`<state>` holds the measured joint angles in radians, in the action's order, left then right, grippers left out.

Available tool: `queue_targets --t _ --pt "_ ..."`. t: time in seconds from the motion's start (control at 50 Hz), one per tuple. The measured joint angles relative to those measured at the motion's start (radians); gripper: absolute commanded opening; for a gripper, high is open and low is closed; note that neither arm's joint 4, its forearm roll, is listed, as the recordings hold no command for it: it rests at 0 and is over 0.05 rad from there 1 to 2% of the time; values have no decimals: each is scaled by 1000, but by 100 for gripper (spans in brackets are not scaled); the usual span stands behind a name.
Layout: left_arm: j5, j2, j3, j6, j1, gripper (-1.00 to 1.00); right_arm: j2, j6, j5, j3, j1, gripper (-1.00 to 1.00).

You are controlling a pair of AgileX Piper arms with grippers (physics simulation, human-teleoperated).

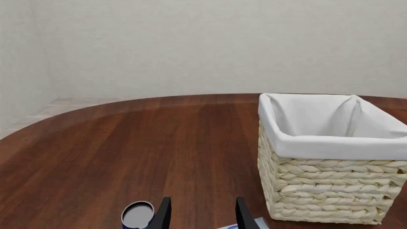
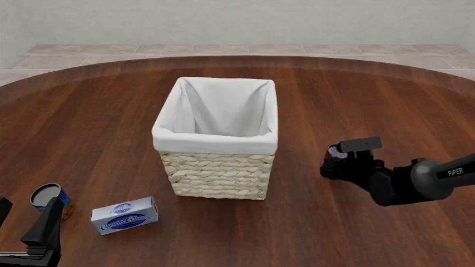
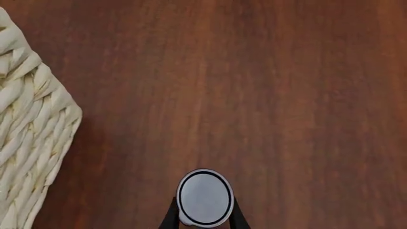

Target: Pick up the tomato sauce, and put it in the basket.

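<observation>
The tomato sauce (image 3: pixel 203 198) shows its silver top between my right gripper's (image 3: pixel 203 220) two dark fingers, which press on both its sides. In the front view the can (image 2: pixel 335 150) is mostly hidden by the right gripper (image 2: pixel 339 161), with only a bit of red showing, low over the table to the right of the basket (image 2: pixel 215 175). The basket is tall, pale wicker with a white lining, and stands at the table's middle. It also shows in the left wrist view (image 1: pixel 330 191). My left gripper (image 1: pixel 203 214) is open and empty at the front left (image 2: pixel 22 219).
A blue-and-orange can (image 2: pixel 50 199) and a blue-and-white box (image 2: pixel 124 214) lie at the front left, close to the left gripper. Both show in the left wrist view, the can (image 1: pixel 137 214) and the box (image 1: pixel 254 223). The basket's wicker corner (image 3: pixel 25 143) is near the right gripper.
</observation>
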<state>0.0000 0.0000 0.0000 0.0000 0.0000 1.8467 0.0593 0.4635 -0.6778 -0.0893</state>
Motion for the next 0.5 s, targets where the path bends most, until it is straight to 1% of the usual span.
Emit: queue_targets --t 0.3,0.5 --pt "0 0 0 0 0 100 -52 16 -36 -6 3 -100" --pt "0 0 0 0 0 100 -117 27 -82 -18 3 -100"
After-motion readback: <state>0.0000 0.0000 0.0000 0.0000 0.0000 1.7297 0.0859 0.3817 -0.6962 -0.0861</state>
